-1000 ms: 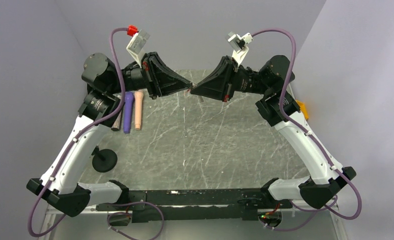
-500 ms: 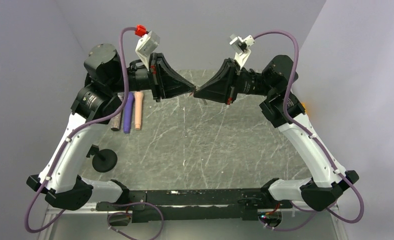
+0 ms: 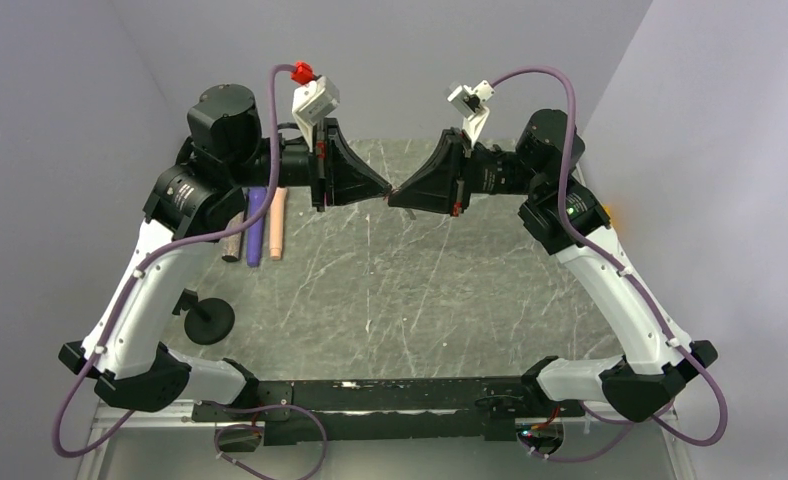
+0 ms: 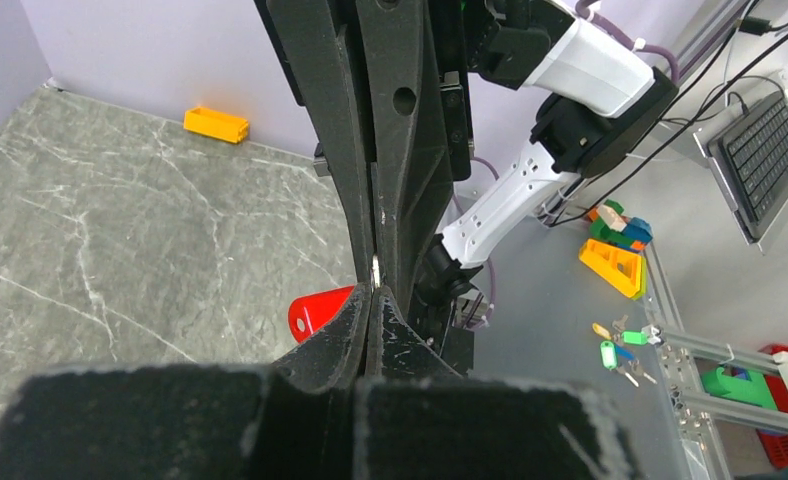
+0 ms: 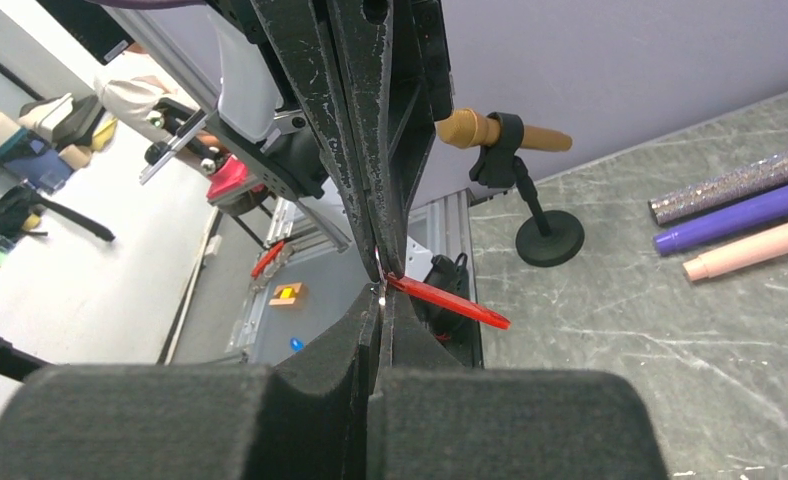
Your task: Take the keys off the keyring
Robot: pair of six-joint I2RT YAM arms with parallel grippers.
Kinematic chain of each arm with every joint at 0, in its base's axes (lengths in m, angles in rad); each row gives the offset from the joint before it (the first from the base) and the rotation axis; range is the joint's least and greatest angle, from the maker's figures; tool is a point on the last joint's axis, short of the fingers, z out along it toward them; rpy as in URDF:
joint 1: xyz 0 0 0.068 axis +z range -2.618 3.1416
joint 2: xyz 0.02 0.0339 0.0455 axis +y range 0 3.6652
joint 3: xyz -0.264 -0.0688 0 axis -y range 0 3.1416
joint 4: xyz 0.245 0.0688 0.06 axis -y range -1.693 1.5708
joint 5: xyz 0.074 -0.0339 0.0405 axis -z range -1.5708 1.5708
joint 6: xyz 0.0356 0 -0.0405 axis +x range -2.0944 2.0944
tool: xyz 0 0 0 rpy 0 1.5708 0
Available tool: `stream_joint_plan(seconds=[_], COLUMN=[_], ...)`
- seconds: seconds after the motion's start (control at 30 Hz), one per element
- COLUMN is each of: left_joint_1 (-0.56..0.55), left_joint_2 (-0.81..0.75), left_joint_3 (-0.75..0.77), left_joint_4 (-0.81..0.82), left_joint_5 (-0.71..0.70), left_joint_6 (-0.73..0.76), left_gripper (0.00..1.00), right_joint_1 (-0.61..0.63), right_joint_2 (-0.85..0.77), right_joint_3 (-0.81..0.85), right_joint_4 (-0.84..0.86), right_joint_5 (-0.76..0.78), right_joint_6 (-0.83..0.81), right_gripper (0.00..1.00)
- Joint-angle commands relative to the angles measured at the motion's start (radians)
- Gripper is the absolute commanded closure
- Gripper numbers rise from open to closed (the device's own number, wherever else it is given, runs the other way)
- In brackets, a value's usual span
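My two grippers meet tip to tip in the air over the back middle of the table. The keyring (image 3: 391, 192) sits between the tips, tiny in the top view. In the left wrist view its red plastic tag (image 4: 318, 310) sticks out to the left of my left gripper (image 4: 372, 290), whose jaws are pressed shut. A glint of thin metal (image 4: 375, 268) shows where the tips touch. In the right wrist view the red tag (image 5: 450, 302) juts right from my shut right gripper (image 5: 381, 296). I cannot make out separate keys.
A glitter pen, a purple pen (image 3: 255, 225) and a peach pen lie at the back left of the marble table (image 3: 390, 290). A black round stand base (image 3: 208, 322) stands at the front left. A yellow-orange box (image 4: 215, 124) lies by the right wall.
Both arms have turned and shifted, the left wrist swinging right, so the meeting point has moved slightly right and nearer. Both grippers have stayed shut, tip to tip.
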Motion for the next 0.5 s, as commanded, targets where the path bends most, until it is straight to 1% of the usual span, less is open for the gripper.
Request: stream_joint_plan(seconds=[0.0,0.23,0.47], left_joint_1=[-0.038,-0.054,-0.071], left_joint_2=[0.025,0.033,0.031], left_joint_3=[0.005,0.011,0.004], left_joint_4=[-0.040,-0.055,-0.100], left_joint_5=[0.013,0.018,-0.014], left_joint_6=[0.051,0.063,0.099], left_gripper=[1.00,1.00,1.00], right_joint_1=[0.016,0.016,0.017], right_joint_2=[0.015,0.011,0.011], right_joint_3=[0.024,0.020,0.021], right_joint_4=[-0.003,-0.047,-0.119], right_joint_5=[0.016,0.016,0.013], right_joint_6=[-0.037,-0.062,-0.106], right_gripper=[1.00,1.00,1.00])
